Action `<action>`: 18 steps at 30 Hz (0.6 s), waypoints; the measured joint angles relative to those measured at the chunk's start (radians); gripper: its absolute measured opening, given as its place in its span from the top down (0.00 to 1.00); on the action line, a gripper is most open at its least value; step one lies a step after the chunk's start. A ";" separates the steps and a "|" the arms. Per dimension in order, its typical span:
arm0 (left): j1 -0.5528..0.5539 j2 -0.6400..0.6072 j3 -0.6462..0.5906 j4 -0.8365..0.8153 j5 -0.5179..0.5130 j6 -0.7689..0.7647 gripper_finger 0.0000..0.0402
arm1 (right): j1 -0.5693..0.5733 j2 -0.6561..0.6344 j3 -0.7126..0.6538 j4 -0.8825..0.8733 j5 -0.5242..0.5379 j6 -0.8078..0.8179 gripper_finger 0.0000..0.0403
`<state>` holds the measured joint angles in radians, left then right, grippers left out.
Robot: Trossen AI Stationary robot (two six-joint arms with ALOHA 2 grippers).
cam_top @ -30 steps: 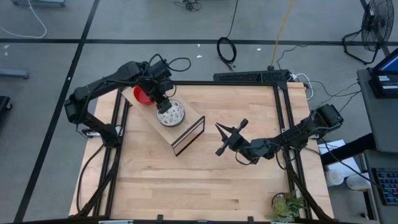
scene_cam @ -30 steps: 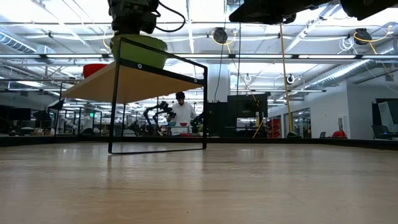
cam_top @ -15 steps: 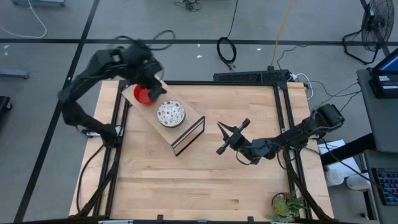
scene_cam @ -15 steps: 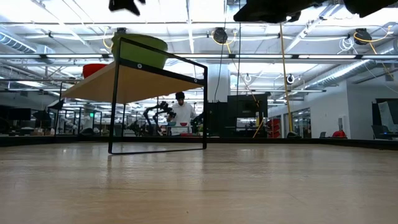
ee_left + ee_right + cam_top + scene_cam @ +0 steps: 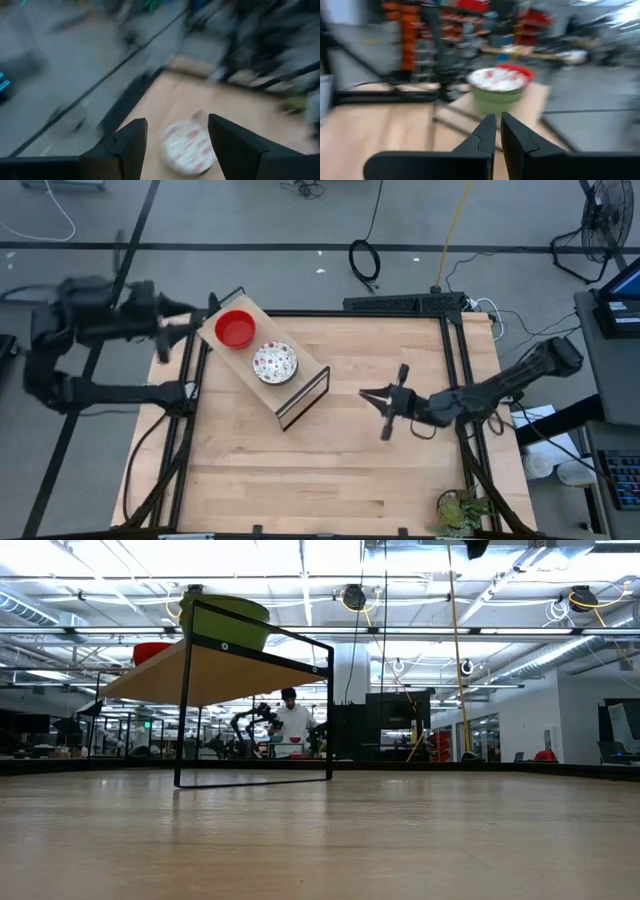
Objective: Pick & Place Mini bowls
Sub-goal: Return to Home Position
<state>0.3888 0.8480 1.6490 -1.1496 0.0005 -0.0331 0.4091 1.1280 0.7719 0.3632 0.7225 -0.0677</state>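
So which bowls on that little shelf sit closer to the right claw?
The white red-speckled bowls; the plain red bowls lie farther along the shelf from the right claw.

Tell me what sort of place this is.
Probably a robotics lab in a large open industrial hall: a wooden table fitted with two dark robot arms, exposed ceiling pipes with bright strip lights, and a person working at another station far behind.

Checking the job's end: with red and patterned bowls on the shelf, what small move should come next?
Probably fold the open left gripper, off the table's edge, home: red bowl and patterned bowl sit on the shelf. The shut right gripper hangs over the table.
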 joint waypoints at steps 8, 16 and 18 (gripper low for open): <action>-0.019 -0.375 -0.670 0.487 0.231 0.028 0.47 | -0.052 -0.119 0.000 -0.204 -0.178 0.018 0.96; -0.019 -0.672 -1.183 0.856 0.225 -0.024 0.47 | -0.189 -0.301 -0.085 -0.350 -0.177 0.080 0.99; -0.019 -0.740 -1.246 0.898 0.221 -0.034 0.47 | -0.219 -0.370 -0.149 -0.334 -0.188 0.090 0.99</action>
<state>0.3696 0.1080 0.4035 -0.2516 0.2216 -0.0672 0.1898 0.7584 0.6231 0.0296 0.5342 0.0221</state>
